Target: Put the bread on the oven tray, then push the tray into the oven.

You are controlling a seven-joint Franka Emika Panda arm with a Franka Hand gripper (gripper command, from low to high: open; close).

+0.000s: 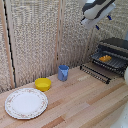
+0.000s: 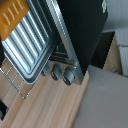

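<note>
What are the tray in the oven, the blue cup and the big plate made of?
The oven pan looks like metal: grey, ribbed, with shiny streaks. The blue cup is probably plastic, plain and matte, though the picture is too blurry to be sure. The plate seems ceramic: glossy white with a patterned rim. The table looks like pale wooden planks.

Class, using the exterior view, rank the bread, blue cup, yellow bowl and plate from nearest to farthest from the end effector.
End effector sits top right.
1. Bread, on the oven pan, right.
2. Blue cup, centre.
3. Yellow bowl, left of the cup.
4. Plate, lower left.
</note>
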